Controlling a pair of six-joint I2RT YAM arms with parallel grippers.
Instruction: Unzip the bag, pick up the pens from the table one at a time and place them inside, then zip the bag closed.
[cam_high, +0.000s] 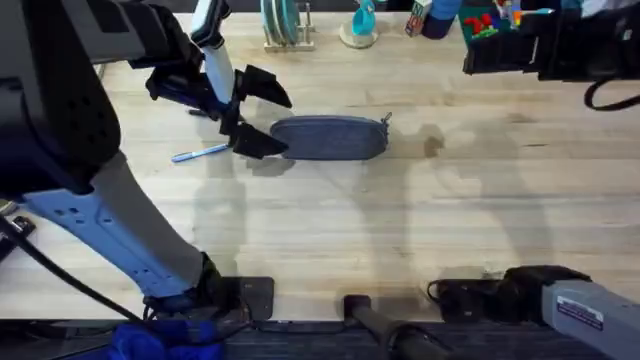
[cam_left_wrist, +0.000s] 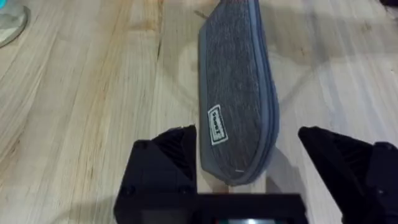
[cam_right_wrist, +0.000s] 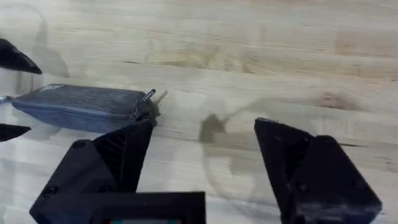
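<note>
The small grey-blue fabric pencil pouch (cam_high: 329, 138) lies flat on the light wooden butcher-block table (cam_high: 400, 230), lengthwise across the far middle of it, its zipper run along the top and the little metal pull (cam_high: 386, 120) sticking up at the end on my right side. My left gripper (cam_high: 262, 116) sits at the pouch's other end with its black fingers spread wide, one on each side of that rounded end, neither touching the fabric; from my left wrist I see a small white label (cam_left_wrist: 216, 124) sewn on the cloth. Just beyond my left fingers, a slim light blue pen (cam_high: 200, 153) rests on the wood. My right gripper (cam_right_wrist: 205, 162) hangs well apart from the pouch, fingers released and empty, the pull end of the pouch in its sight.
</note>
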